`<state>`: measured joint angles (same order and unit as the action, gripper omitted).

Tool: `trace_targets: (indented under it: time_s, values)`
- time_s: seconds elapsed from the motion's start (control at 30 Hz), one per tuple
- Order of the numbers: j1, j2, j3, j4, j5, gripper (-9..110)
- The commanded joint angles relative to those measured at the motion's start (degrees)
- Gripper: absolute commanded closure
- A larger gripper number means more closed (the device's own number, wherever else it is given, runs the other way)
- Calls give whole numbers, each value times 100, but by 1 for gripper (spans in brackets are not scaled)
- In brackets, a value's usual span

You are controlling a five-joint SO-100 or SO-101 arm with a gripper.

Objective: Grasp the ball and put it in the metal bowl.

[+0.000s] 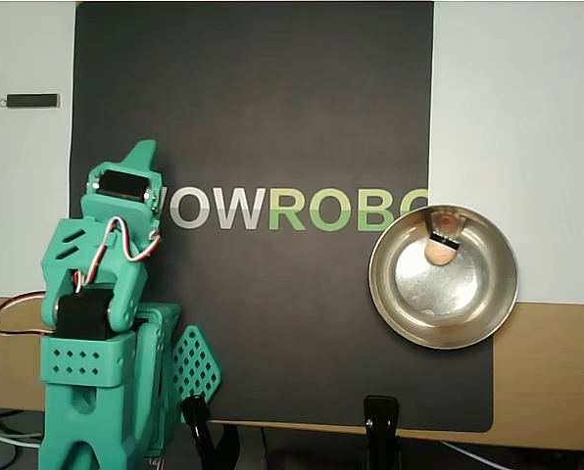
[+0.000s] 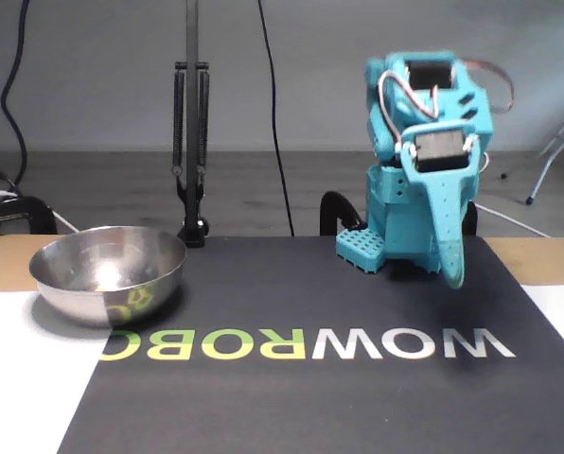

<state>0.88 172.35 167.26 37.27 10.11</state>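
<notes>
Overhead view: the ball (image 1: 439, 251) is sitting inside the bowl (image 1: 490, 305), up near the far rim, slightly left of centre, w/ a dark reflection just above it on the metal. The bowl is resting at the right edge of the black mat (image 1: 272, 98), half over the mat's border & half on the white sheet (image 1: 517, 117), just right of the "WOWROBO" lettering (image 1: 292, 208).

The arm (image 1: 101, 323) is folded up at the near-left corner of the mat — well apart from the bowl. Its claw (image 1: 138, 157) is pointing toward the far side in the overhead view, fingers drawn together into a single tip, nothing in them; it's looking closed & empty.

Fixed view, from the opposite side: the bowl (image 2: 107, 274) is showing at the left, the ball hidden behind its wall. The arm (image 2: 424, 161) is standing at the right, claw (image 2: 454, 270) hanging down w/ its tip just over the mat (image 2: 310, 397) — fingers pressed together here too.

A small dark bar (image 1: 32, 100) is lying on the white surface at far left in the overhead view. Two black clamps (image 1: 380, 421) are gripping the mat's near edge.
</notes>
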Motion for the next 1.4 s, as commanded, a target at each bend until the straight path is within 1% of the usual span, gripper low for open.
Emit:
trace_targets:
  time_s: [0.0,0.27,0.4,0.63,0.83,1.03,1.37]
  values:
    - [0,554,237,-88,-26,101]
    - [9,1811,1116,-88,-35,101]
    - [9,2276,1187,193,-35,101]
    - [9,2303,1187,369,-35,101]
    - [9,2329,1187,1063,-44,101]
    - [9,2329,1187,1081,-44,101]
    - [9,2338,1187,1081,-721,101]
